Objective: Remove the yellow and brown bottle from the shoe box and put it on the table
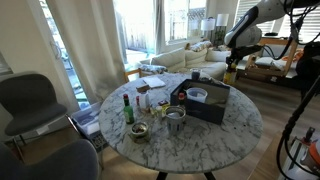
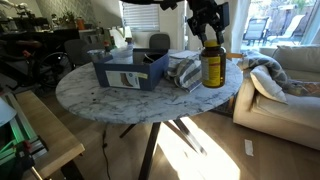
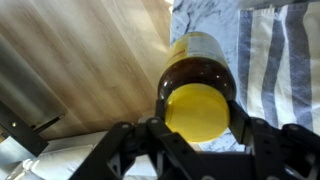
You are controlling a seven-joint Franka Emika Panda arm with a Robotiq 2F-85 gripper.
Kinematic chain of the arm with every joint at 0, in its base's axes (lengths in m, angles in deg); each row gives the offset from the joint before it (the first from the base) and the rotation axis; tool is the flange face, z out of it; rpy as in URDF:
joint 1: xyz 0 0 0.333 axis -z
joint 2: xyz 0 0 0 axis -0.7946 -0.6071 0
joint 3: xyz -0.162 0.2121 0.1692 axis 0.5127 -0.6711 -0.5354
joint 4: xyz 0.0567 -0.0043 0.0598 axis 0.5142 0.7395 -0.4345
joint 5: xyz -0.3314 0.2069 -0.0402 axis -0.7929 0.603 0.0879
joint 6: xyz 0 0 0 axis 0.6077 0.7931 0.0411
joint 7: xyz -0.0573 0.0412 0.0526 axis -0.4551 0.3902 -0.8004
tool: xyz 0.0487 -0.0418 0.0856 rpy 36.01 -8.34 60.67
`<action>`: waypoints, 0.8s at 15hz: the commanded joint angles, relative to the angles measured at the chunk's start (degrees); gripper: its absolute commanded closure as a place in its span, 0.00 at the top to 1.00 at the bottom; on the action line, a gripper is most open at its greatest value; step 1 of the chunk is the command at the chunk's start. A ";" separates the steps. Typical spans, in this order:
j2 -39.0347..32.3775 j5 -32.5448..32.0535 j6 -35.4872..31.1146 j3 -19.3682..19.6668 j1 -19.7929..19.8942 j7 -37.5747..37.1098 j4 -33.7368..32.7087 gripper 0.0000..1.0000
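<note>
**A:** In an exterior view, from the left: the shoe box sits on the table. A striped cloth lies just beside it. Then comes the yellow and brown bottle, upright, outside the box, near the table's rim.

**B:** Is it resting on the marble?

**A:** No, its base is clear of the tabletop.

**B:** Gripper?

**A:** My gripper is closed on the bottle's top. The wrist view shows wooden floor at left, the yellow cap in the middle and the cloth at right. The fingers press on the yellow cap from either side, pinching the bottle.

**B:** Other items?

**A:** In an exterior view, a green bottle and a metal bowl stand picture-left of the box.
</note>
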 commanded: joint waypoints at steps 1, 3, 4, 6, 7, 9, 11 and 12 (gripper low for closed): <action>-4.21 1.28 1.85 -2.54 2.29 -0.05 -5.35 0.37; -5.43 1.29 2.13 -3.19 2.77 -0.07 -6.54 0.37; -6.03 1.19 2.29 -3.45 2.91 -0.05 -7.12 0.37; -6.72 1.25 2.72 -4.02 3.34 0.22 -8.03 0.37; -6.97 1.47 3.25 -4.38 3.53 0.19 -8.44 0.37; -6.59 2.15 5.04 -5.11 4.04 0.48 -9.03 0.88; -5.91 2.70 6.00 -5.39 4.21 0.32 -9.55 0.99; -5.21 2.92 6.08 -5.46 4.21 0.29 -9.60 1.00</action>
